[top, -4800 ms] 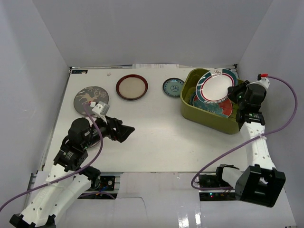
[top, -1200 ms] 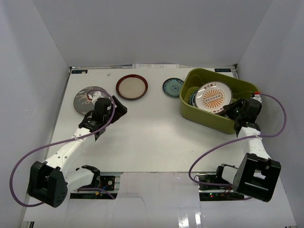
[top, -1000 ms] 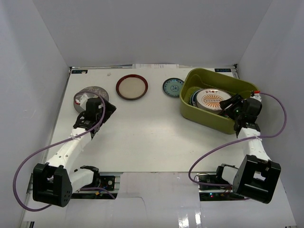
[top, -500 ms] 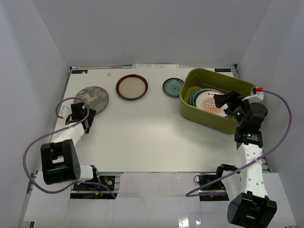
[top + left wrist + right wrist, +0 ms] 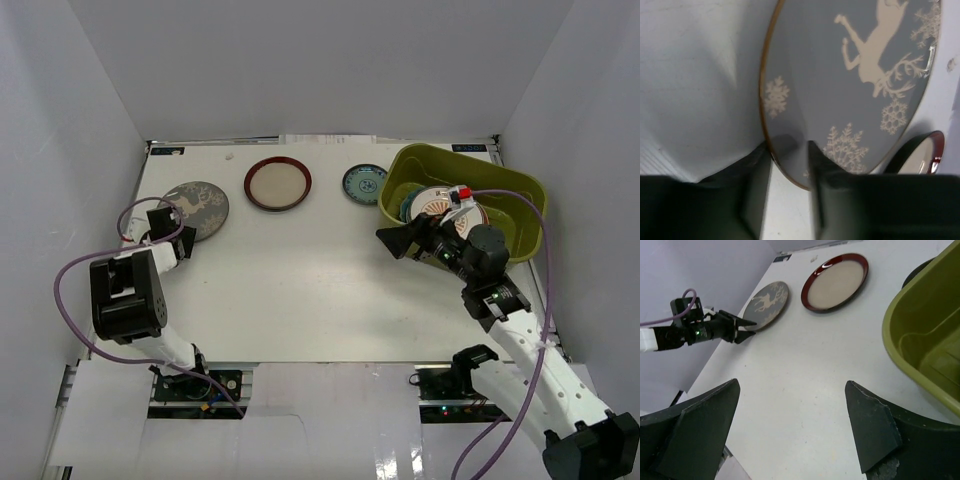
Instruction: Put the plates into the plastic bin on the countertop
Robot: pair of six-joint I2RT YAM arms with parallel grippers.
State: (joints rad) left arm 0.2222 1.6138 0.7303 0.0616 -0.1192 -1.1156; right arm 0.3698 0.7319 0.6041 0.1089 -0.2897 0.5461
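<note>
Grey deer plate (image 5: 194, 207) — lying flat on the countertop (image 5: 300, 280), well apart from the plastic bin (image 5: 440, 150). Probably stiff, glazed, slippery and breakable, with the rim offering the only hold. Left gripper (image 5: 788, 150) is straddling that rim, jaws parted; right gripper (image 5: 791, 385) is hovering spread and empty.

text: none legible | labels: none | numbers: none

Glossy crockery, duller surroundings.
The grey deer plate (image 5: 850, 90) has a smooth, glossy glaze and a thin metallic-looking edge. The red-rimmed plate (image 5: 835, 282) shines on its dark rim, and its cream centre is duller. The olive plastic bin (image 5: 920, 340) is smooth with a slight sheen. The tabletop (image 5: 300, 290) is matt white. The left tool (image 5: 788, 150) and right tool (image 5: 791, 385) look like matt black plastic.
</note>
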